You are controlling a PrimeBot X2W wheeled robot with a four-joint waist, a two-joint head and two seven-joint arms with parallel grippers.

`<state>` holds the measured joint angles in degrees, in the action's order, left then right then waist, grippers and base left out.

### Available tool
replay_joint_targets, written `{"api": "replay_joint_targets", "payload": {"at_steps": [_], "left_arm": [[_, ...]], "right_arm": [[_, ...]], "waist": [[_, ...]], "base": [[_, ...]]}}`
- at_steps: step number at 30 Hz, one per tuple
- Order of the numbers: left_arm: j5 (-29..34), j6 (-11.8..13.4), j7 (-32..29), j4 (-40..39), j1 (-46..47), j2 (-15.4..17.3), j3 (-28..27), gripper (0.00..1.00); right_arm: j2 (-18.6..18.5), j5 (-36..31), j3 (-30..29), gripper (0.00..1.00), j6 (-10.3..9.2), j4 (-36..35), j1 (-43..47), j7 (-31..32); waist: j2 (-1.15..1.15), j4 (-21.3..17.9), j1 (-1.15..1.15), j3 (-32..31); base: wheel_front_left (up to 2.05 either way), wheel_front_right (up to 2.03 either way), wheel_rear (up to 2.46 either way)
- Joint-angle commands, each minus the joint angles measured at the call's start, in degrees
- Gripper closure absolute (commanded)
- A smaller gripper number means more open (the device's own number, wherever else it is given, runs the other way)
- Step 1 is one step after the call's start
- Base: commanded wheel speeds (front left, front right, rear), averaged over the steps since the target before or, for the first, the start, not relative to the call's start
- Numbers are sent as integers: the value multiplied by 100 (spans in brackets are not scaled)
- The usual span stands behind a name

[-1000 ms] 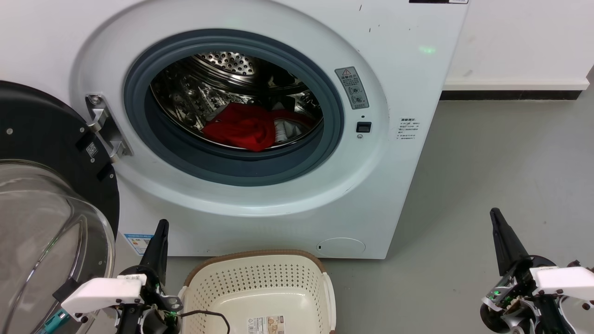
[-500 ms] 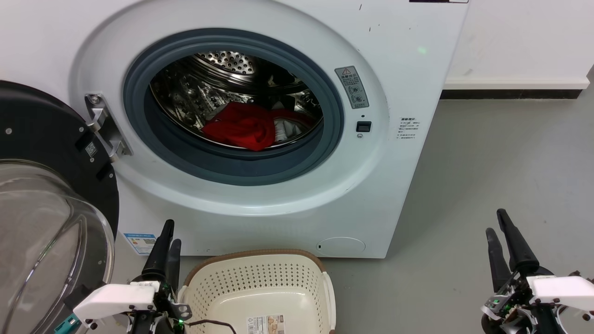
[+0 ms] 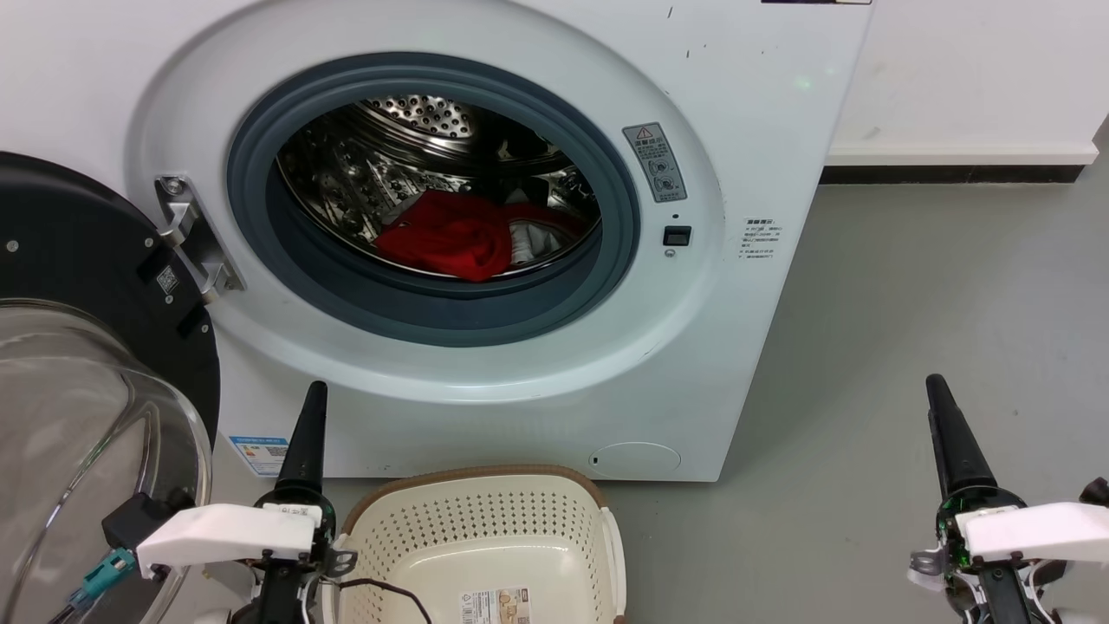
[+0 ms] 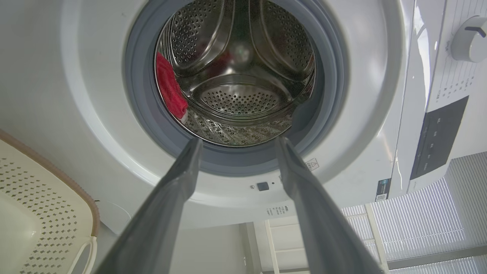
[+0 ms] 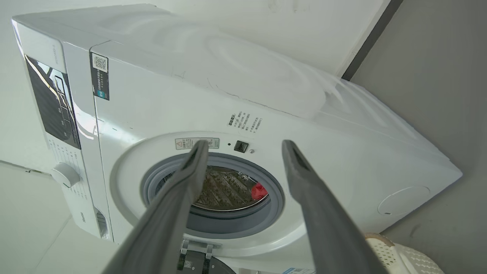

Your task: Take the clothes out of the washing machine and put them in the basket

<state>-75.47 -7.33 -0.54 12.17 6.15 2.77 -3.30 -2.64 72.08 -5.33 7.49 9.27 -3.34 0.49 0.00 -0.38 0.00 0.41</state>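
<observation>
Grey floor [image 3: 910,303] with a white wall [image 3: 970,69] behind. One washer [image 3: 762,130], its one door [image 3: 78,251] swung open to the left. Red clothes [image 3: 446,238] lie low in the steel drum [image 3: 407,121], inside the grey ring [image 3: 624,234]. Two pieces can be counted: a plain red heap in front and one showing white lining just right of it, touching. One cream basket [image 3: 472,477] stands on the floor just in front of the washer, below the opening. Left end effector [image 4: 239,140] sits low beside the basket's left rim, fingers spread apart. Right end effector [image 5: 244,142] is low, well right of the basket, over the floor, fingers also spread apart.
</observation>
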Motion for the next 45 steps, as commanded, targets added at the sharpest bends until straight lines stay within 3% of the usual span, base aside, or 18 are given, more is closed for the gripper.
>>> {"api": "replay_joint_targets", "payload": {"at_steps": [1, 16, 45], "left_arm": [[277, -11, 61, -144, 163, 19, 38, 0], [2114, -13, 390, -186, 185, 15, 192, 0], [4676, 0, 911, 67, 273, 24, 409, 0]], "right_arm": [[-17, -311, 27, 0, 1, -171, -62, -61], [-21, -2401, 213, 0, 1, -345, 40, -385], [-28, -5046, 210, 0, 1, -320, 187, -725]], "waist": [[0, -2, 0, 0], [0, -15, 0, -10], [0, -11, 0, -37]], "base": [[0, 0, 0], [0, 0, 0], [0, 0, 0]]}}
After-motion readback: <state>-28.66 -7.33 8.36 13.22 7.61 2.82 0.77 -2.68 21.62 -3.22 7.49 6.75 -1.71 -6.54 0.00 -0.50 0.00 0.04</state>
